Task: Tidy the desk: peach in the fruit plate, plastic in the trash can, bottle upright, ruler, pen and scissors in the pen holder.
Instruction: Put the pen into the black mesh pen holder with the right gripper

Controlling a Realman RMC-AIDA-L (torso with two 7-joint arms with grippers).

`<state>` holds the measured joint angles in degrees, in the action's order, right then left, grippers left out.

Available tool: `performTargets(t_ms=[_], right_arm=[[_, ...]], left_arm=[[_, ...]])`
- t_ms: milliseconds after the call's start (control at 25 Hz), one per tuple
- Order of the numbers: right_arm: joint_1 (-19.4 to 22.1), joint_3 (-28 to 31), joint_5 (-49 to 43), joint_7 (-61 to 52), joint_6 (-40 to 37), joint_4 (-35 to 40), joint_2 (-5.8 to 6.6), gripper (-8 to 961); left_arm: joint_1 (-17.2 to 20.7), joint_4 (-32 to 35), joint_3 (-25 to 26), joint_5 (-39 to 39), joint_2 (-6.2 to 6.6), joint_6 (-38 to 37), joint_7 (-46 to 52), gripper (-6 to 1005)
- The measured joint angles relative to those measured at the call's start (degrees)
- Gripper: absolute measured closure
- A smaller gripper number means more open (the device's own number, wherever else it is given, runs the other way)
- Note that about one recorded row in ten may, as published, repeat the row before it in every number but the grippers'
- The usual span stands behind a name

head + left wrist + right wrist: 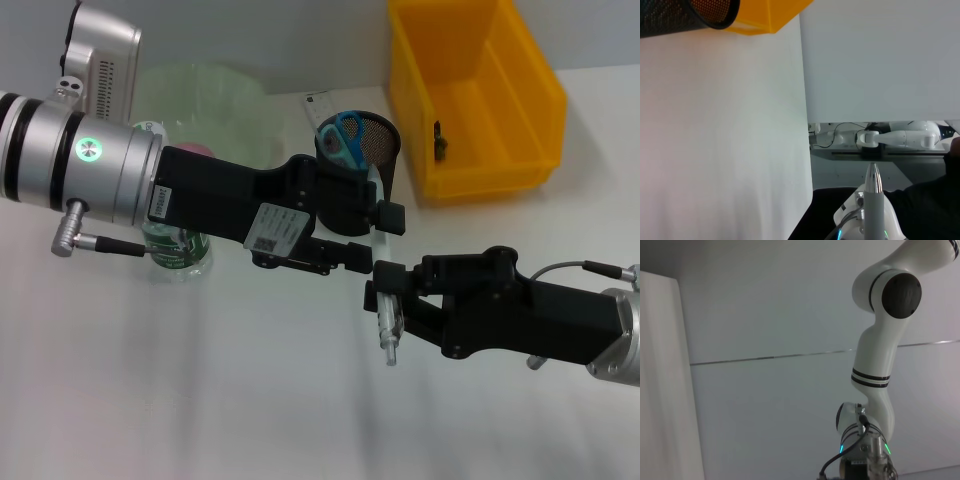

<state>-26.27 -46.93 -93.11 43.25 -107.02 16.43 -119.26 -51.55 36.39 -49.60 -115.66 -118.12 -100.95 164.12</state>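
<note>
Head view: the right gripper point(388, 300) is clamped on the pen point(385, 312), which points upward into the left gripper point(378, 235). Only the right fingers are closed on it; the left ones are opening, probably a hand-over beside the pen holder point(385, 135). The holder already contains the scissors point(345, 140) and ruler point(318, 108). The bottle point(178, 252) stands upright; the yellow bin point(470, 95) holds one small dark item.

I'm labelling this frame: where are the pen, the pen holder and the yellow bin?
pen point(386, 322), head view, lower barrel.
pen holder point(380, 140), head view, mesh wall.
yellow bin point(525, 80), head view, right wall.
</note>
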Motion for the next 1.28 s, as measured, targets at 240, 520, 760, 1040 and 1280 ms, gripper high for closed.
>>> performTargets(t_ms=[240,520,760,1040,1280], right_arm=[[0.32,0.61,0.2,-0.21,-0.34,-0.69,0.0,780],[1.7,4.95,0.34,-3.91,-2.94,-1.62,0.31,780],[3.66,12.01,0.34,-13.72,-6.92,-0.31,0.89,780],[4.25,18.77,0.34,-32.86,-7.87,1.0,2.78,781],[2.65,22.7,0.34,-53.58,-5.99,3.77,3.41,781]], left_arm=[[0.55,0.51,0.12,0.18,0.0,-0.43,-1.18,412],[3.22,1.4,1.16,2.35,0.43,-1.53,-7.4,390],[7.73,3.34,1.18,7.09,1.17,-3.98,-18.46,371],[12.35,5.13,1.2,10.45,0.63,-5.3,-36.46,348],[16.02,6.77,-2.36,13.9,-0.65,-5.22,-58.55,329]])
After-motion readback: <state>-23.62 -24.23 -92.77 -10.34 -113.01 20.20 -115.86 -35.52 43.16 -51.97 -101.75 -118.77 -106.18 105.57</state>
